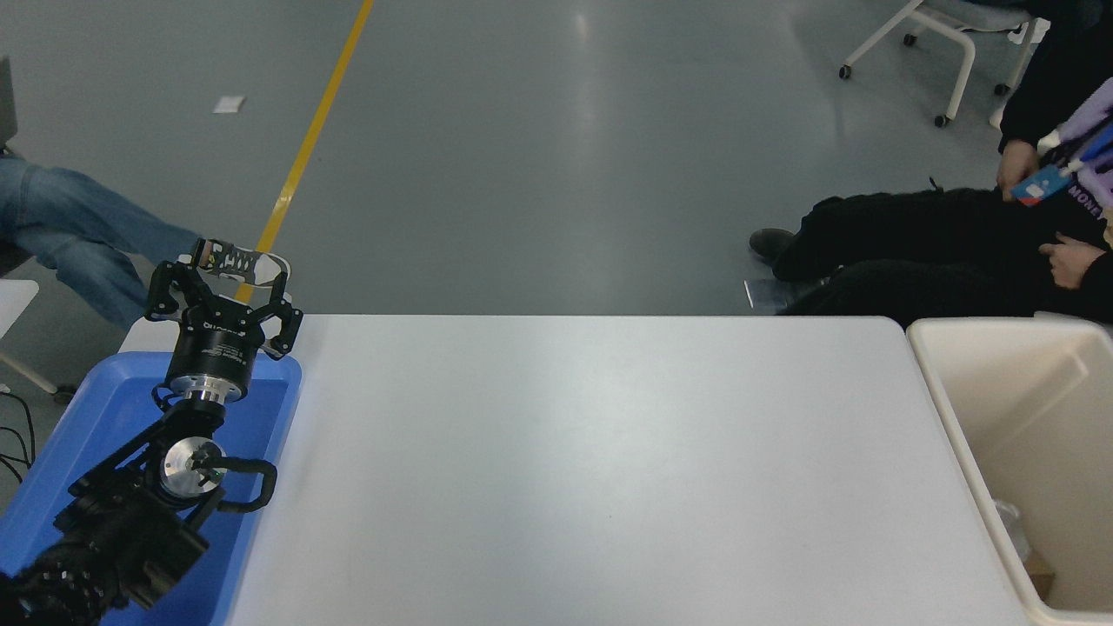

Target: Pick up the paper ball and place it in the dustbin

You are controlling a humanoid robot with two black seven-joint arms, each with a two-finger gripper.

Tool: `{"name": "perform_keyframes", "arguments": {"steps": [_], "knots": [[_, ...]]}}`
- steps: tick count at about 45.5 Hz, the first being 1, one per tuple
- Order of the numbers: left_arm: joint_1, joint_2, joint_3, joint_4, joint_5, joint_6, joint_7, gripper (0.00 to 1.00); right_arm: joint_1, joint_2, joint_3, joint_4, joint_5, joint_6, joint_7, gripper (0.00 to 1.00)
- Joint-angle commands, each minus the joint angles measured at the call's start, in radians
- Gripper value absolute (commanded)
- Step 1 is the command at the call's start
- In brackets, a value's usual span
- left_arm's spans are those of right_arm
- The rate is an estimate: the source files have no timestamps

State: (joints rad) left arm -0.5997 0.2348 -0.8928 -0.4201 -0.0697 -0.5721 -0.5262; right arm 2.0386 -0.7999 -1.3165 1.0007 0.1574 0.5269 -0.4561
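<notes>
The paper ball and my right gripper are out of view in the head view. The cream-white dustbin [943,409] stands at the table's right end, its deep inside open to the camera. My left arm is parked at the lower left. Its gripper [222,291] is open and empty above the far end of the blue tray [104,409].
A person in black [922,252] sits past the table's far right corner, close to the dustbin. Another person's leg in jeans [78,235] reaches in at the far left. A wheeled chair [948,35] stands at the top right. Some clear plastic [1013,526] lies in the dustbin.
</notes>
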Motion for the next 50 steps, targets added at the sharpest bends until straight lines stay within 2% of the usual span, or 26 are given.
{"name": "perform_keyframes", "arguments": {"steps": [1, 5, 11, 18, 21, 31, 36, 40, 50], "knots": [[0.0, 0.0, 0.0, 0.0, 0.001, 0.0, 0.0, 0.99, -0.437, -0.071, 0.253, -0.23, -0.013, -0.133, 0.004, 0.0], [0.0, 0.0, 0.0, 0.0, 0.001, 0.0, 0.0, 0.99, -0.602, -0.055, 0.335, -0.322, -0.013, -0.169, 0.008, 0.0], [0.0, 0.0, 0.0, 0.0, 0.001, 0.0, 0.0, 0.99, -0.774, 0.034, 0.398, -0.444, -0.012, -0.226, 0.033, 0.0], [0.0, 0.0, -0.002, 0.0, 0.001, 0.0, 0.0, 0.99, -0.902, 0.093, 0.456, -0.499, -0.012, -0.353, 0.056, 0.0], [0.0, 0.0, 0.0, 0.0, 0.001, 0.0, 0.0, 0.99, -0.958, 0.129, 0.457, -0.536, -0.012, -0.418, 0.094, 0.0], [0.0, 0.0, -0.002, 0.0, 0.001, 0.0, 0.0, 0.99, -1.116, 0.235, 0.456, -0.686, -0.016, -0.493, 0.293, 0.0], [0.0, 0.0, 0.0, 0.0, -0.001, 0.0, 0.0, 0.99, -1.184, 0.281, 0.457, -0.783, -0.027, -0.493, 0.353, 0.0], [0.0, 0.0, -0.002, 0.0, 0.001, 0.0, 0.0, 0.99, -1.221, 0.315, 0.457, -0.843, -0.027, -0.495, 0.367, 0.0], [0.0, 0.0, -0.002, 0.0, -0.001, 0.0, 0.0, 0.99, -1.285, 0.386, 0.451, -0.93, -0.029, -0.501, 0.366, 0.0]]}}
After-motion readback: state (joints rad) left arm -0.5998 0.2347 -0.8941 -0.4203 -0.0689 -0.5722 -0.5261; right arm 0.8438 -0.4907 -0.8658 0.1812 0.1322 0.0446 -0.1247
